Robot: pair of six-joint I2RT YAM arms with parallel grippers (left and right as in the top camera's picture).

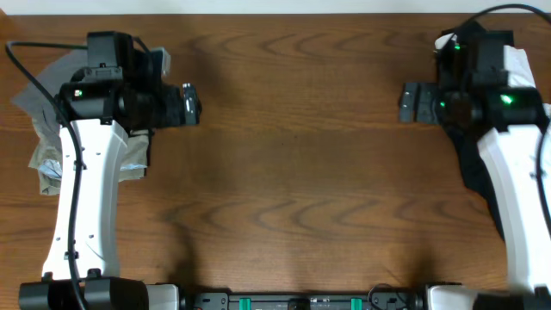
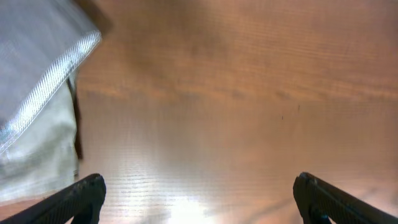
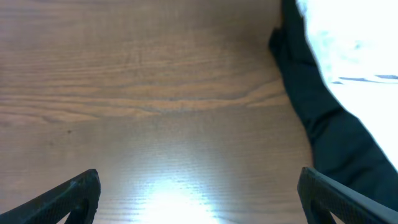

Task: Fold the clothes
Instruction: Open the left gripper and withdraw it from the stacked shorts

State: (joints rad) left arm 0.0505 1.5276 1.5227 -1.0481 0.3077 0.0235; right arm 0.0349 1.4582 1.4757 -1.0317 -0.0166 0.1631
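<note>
The grey shorts (image 1: 39, 89) lie bunched at the table's far left edge, largely hidden under my left arm. In the left wrist view their grey woven cloth (image 2: 37, 56) fills the top left corner. My left gripper (image 1: 190, 105) is open and empty over bare wood, to the right of the shorts; its open fingers show in the left wrist view (image 2: 199, 202). My right gripper (image 1: 406, 102) is open and empty over bare wood at the far right, well away from the shorts; it also shows in the right wrist view (image 3: 199, 196).
Khaki-beige shorts (image 1: 50, 164) lie under and in front of the grey pair; their pale cloth (image 2: 31, 162) shows in the left wrist view. A black garment (image 1: 469, 164) (image 3: 323, 124) and a white one (image 1: 521, 60) (image 3: 354, 43) lie under my right arm at the right edge.
</note>
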